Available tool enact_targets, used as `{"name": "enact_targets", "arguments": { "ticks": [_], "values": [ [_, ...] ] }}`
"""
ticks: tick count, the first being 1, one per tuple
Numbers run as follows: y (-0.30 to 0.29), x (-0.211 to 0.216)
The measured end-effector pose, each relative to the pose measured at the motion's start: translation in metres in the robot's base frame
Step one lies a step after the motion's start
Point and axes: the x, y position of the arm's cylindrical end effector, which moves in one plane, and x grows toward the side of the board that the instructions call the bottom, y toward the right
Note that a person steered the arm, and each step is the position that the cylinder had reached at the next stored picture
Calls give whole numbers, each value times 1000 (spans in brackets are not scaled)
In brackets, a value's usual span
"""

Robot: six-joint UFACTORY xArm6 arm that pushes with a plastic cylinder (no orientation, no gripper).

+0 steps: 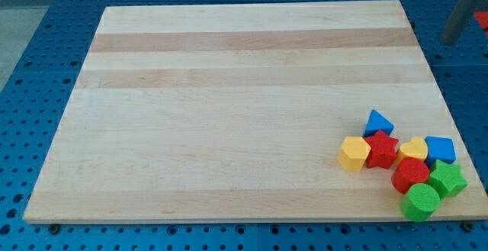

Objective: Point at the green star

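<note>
The green star (447, 179) lies near the board's bottom right corner, at the right end of a tight cluster of blocks. It touches a red block (410, 175) on its left and a green cylinder (420, 202) below left. A blue block (440, 149) sits just above it. My tip (450, 40) shows as a blurred dark rod at the view's top right, beyond the board's right edge and far above the green star, touching no block.
The cluster also holds a blue triangle (378, 121), a yellow hexagon (354, 153), a red star (381, 149) and a yellow block (414, 149). The wooden board (229, 106) rests on a blue perforated table (46, 68).
</note>
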Motion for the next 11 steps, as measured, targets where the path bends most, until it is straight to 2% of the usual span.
{"name": "enact_targets", "arguments": {
  "ticks": [1, 3, 5, 6, 7, 8, 9, 10, 11],
  "values": [
    [-1, 3],
    [-1, 98],
    [-33, 105],
    [-31, 119],
    [-21, 170],
    [-21, 171],
    [-21, 224],
    [-23, 246],
    [-32, 291]
  ]
}}
